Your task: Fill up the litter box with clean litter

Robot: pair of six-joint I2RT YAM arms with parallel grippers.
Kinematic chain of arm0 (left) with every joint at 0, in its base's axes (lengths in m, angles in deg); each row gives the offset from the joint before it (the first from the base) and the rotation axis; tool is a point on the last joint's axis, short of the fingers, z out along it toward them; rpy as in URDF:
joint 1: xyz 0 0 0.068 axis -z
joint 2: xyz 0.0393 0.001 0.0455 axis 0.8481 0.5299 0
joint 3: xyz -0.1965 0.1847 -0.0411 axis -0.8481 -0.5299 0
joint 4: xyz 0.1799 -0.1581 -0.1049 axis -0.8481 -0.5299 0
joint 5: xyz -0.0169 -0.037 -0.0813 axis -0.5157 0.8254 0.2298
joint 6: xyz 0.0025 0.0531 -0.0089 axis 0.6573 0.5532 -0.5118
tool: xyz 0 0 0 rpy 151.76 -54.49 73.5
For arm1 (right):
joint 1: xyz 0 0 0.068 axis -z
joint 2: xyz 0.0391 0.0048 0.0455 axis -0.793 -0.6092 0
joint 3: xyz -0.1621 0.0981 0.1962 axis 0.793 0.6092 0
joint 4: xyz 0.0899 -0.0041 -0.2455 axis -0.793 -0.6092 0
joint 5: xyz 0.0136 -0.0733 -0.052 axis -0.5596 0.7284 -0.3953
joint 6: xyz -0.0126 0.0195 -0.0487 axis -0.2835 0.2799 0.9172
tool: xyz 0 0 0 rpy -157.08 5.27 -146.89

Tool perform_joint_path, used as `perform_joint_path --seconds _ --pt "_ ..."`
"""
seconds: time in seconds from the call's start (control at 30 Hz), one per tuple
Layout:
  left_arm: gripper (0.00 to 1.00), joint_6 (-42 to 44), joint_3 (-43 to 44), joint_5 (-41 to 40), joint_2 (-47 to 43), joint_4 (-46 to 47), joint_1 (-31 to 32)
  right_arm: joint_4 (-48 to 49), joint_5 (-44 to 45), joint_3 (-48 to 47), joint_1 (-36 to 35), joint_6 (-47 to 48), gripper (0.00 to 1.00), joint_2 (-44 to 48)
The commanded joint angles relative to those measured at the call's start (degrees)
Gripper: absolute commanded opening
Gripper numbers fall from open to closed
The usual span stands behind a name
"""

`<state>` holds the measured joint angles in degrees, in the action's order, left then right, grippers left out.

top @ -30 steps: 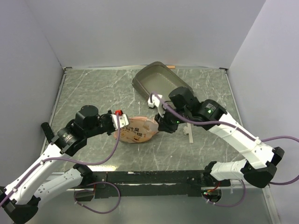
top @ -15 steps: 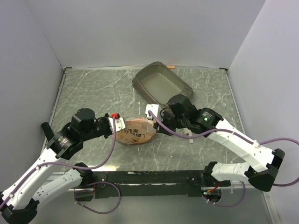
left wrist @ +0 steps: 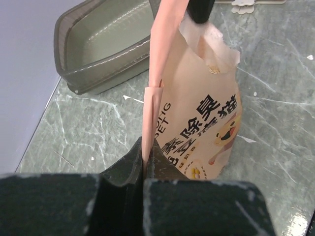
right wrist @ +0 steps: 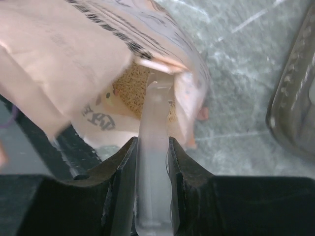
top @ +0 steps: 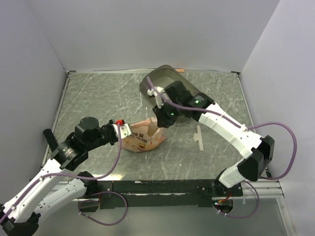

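Bench (top: 98, 98) carries everything. The litter box (top: 160, 78) sits at the far edge, set at an angle to the bench sides, with your right arm crossing over its near end. From the left wrist view its inside looks bare, no granules I can see, so I judge you're pre-pour. The orange-pink bag (top: 142, 140) is mid-bench, on the near side of the box, close to it but apart. It's pinned at one place. The left pincer (left wrist: 146, 160) is clenched flat on the bag's upper edge, which I read as an anchor so the bag can't slide or twist. The right pincer (right wrist: 150, 147) is clamped on a translucent scoop that reaches into the bag's mouth. That looks like a plastic tool separate from the bag, though I can't be fully sure. The scoop dips into the bag from the box side, probably to take up litter. The clean litter (right wrist: 133, 88) is all inside the bag, tan granules showing through the open mouth. The next move needs the scoop filled and carried over to the box. Risk: the thin lip slips or tears and granules land short of the box. A small white strip (top: 199, 137) lies loose on the bench, right of the bag and untouched.
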<state>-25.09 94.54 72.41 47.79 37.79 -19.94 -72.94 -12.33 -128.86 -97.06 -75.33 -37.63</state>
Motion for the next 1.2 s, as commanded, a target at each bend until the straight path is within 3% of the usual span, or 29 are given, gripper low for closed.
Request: perform_joint_path --seconds 0.0,0.17,0.5,0.7,0.93,1.17 --pt "0.01 -0.4 -0.3 0.3 -3.2 9.4 0.3 -6.3 7.4 -7.0 8.1 -5.5 0.00 0.2" --pt "0.01 1.8 -1.2 -2.0 -3.2 12.0 0.6 -16.8 2.7 -10.2 10.3 -6.7 0.00 -2.9" --pt "0.01 0.5 -5.6 -2.8 -5.7 20.4 1.6 -19.3 1.1 -7.8 10.5 -10.2 0.00 -7.8" --pt "0.01 -0.2 -8.8 -2.9 -5.6 23.7 1.9 -11.0 -6.2 -1.1 10.5 -12.9 0.00 -12.2" --pt "0.01 0.7 -9.5 -5.1 -5.8 23.1 2.4 1.5 -15.9 8.8 11.5 -17.8 0.00 -10.7" --pt "0.01 4.5 -8.3 -9.4 -7.8 20.6 2.5 23.5 -28.5 20.5 11.8 -26.4 0.00 -5.7"
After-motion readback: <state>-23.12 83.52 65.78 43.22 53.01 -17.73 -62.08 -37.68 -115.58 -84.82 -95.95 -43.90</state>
